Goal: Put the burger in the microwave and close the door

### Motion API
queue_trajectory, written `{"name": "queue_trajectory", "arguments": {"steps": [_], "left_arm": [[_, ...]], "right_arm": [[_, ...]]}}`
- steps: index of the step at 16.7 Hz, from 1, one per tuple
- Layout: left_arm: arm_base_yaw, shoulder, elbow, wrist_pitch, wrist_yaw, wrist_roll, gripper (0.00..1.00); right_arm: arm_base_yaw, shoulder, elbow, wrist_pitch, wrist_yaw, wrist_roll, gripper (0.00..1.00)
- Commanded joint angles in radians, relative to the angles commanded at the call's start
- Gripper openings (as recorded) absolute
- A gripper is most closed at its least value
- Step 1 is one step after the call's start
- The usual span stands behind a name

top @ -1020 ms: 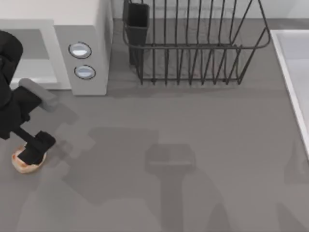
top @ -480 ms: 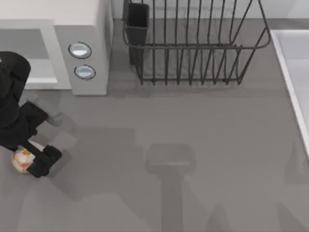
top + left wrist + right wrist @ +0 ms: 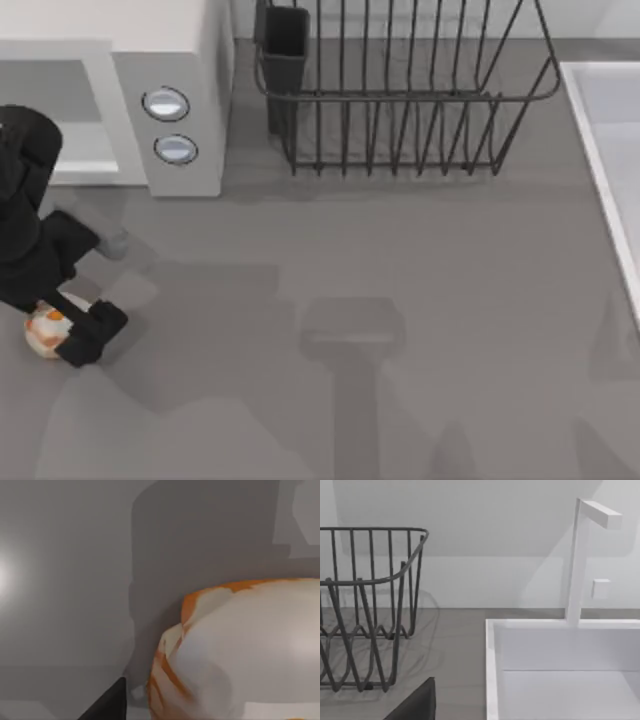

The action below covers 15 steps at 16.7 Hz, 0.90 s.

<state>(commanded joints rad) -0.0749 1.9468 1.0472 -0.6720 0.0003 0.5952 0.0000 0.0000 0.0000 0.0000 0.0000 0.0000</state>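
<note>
The burger (image 3: 40,332), a pale bun with an orange spot, sits low at the table's left edge. My left gripper (image 3: 58,326) is open around it, with one black finger (image 3: 92,334) on its right side. The left wrist view has the burger (image 3: 240,650) very close, with orange streaks on its edge. The white microwave (image 3: 150,40) stands at the back left with its grey cavity (image 3: 50,110) open, beyond the left arm. Its door is out of view. A dark part of my right gripper (image 3: 415,705) shows in the right wrist view, facing the sink.
A black wire dish rack (image 3: 400,90) stands at the back centre, right of the microwave's two knobs (image 3: 165,103). A white sink (image 3: 610,150) with a tall tap (image 3: 580,560) takes up the right side. An arm's shadow (image 3: 350,340) lies across the grey table.
Over the last second the left arm swung in over the burger and its gripper stayed open. The burger still lies flat on the table. In the last half second hardly anything moved.
</note>
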Motion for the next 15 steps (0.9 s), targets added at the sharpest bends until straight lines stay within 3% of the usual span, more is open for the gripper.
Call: {"name": "queue_trajectory", "arguments": {"steps": [12, 15], "left_arm": [[0.0, 0.0, 0.0, 0.0, 0.0, 0.0, 0.02], [0.0, 0.0, 0.0, 0.0, 0.0, 0.0, 0.0]], "right_arm": [[0.0, 0.0, 0.0, 0.0, 0.0, 0.0, 1.0], [0.0, 0.0, 0.0, 0.0, 0.0, 0.0, 1.0]]}}
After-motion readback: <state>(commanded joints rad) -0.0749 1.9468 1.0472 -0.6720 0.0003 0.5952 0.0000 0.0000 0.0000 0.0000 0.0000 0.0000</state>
